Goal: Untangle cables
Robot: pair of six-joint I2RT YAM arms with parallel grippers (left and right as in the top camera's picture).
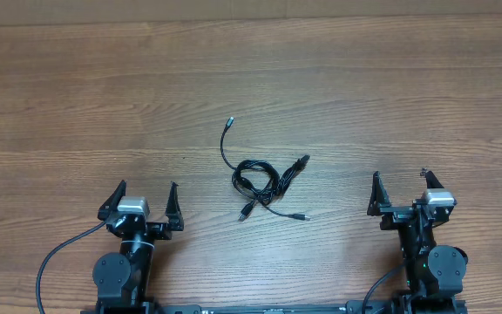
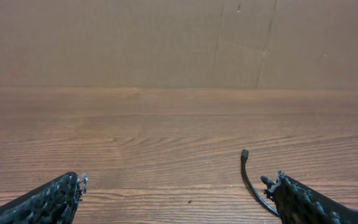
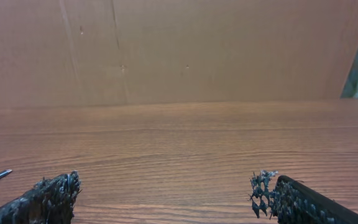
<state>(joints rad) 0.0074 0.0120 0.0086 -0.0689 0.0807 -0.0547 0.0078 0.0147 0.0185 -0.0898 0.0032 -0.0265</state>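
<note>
Thin tangled black cables (image 1: 264, 179) lie mid-frame; left gripper (image 1: 146, 194) and right gripper (image 1: 401, 183) sit wide open, empty, probably ready to grab them.

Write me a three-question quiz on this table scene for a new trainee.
1. Pick one. The cables on the table are:
A. in a tangled heap between the two arms
B. laid out straight, side by side
C. hanging over the far edge

2. True or false: the left tool is shut on the cables.

3. Fill the gap: the left tool and the right tool both stand ___, each apart from the cables.

Key: 1 A; 2 false; 3 open.
</note>
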